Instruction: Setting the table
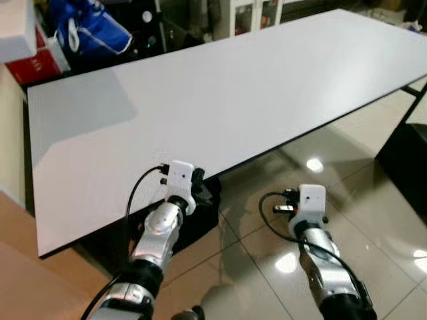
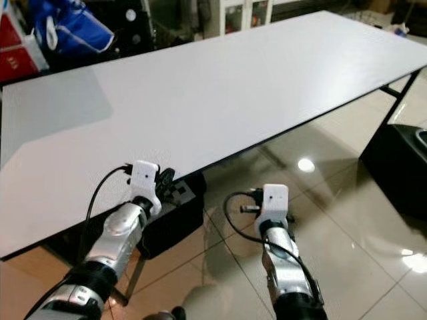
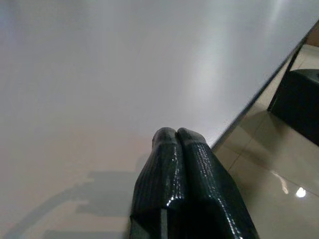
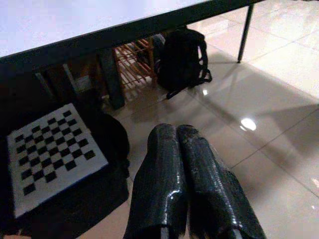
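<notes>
A long white table [image 1: 220,87] stretches ahead with a bare top. My left gripper [image 3: 177,133] is shut with nothing between its fingers. It hovers just over the table's near edge [image 1: 198,180]. My right gripper [image 4: 175,130] is also shut and holds nothing. It sits lower, below the tabletop and over the glossy tiled floor, pointing under the table. The right arm's white wrist mount [image 1: 311,200] lies to the right of the left arm.
Under the table stand a black box with a checkerboard panel [image 4: 50,149], an orange rack [image 4: 134,57] and a black backpack [image 4: 184,59]. A dark bin [image 1: 407,167] stands at the right. A blue bag [image 1: 90,27] and a red box [image 1: 37,63] lie beyond the far left corner.
</notes>
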`<state>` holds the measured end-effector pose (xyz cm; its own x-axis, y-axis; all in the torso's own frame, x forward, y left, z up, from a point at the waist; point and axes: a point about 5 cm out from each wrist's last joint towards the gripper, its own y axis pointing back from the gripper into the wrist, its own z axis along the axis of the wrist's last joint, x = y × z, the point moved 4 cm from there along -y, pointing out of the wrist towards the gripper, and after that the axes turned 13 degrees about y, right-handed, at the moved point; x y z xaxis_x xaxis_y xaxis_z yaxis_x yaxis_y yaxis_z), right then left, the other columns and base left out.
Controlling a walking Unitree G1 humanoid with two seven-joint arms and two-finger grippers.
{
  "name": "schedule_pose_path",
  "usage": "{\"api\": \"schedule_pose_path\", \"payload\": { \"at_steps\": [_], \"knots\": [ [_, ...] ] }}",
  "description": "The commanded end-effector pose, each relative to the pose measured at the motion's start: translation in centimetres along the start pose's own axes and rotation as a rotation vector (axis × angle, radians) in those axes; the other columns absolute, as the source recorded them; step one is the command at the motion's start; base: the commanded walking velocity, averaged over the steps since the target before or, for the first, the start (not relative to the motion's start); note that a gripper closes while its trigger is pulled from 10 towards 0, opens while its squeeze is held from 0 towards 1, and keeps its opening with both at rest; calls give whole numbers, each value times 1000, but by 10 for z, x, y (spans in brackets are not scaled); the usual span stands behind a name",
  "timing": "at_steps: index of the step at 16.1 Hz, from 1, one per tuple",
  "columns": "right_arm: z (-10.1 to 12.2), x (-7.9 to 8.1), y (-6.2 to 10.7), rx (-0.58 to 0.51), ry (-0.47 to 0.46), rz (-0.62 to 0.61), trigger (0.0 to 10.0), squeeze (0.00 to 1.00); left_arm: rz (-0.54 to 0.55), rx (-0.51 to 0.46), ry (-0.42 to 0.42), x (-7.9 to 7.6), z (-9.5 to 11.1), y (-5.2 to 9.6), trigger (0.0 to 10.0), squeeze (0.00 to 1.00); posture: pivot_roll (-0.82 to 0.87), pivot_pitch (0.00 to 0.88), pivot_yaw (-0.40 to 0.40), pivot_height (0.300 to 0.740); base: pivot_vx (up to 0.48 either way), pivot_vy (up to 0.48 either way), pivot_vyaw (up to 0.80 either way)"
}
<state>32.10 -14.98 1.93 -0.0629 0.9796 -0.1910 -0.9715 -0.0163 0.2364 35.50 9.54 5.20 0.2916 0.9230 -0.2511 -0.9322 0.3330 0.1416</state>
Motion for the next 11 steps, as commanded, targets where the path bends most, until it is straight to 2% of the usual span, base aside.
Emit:
{"api": "schedule_pose_path", "payload": {
  "at_steps": [1, 11],
  "knots": [
    [-2, 1, 0, 9, -2, 8, 10000, 0, 3, -6, -4, 1, 3, 0, 10000, 0, -69, 0, 45, 740, 0, 0, 419],
    [-2, 0, 1, 8, 8, 11, 10000, 0, 1, -4, -1, -1, 2, 0, 10000, 0, -73, 0, 43, 740, 0, 0, 412]
  ]
}}
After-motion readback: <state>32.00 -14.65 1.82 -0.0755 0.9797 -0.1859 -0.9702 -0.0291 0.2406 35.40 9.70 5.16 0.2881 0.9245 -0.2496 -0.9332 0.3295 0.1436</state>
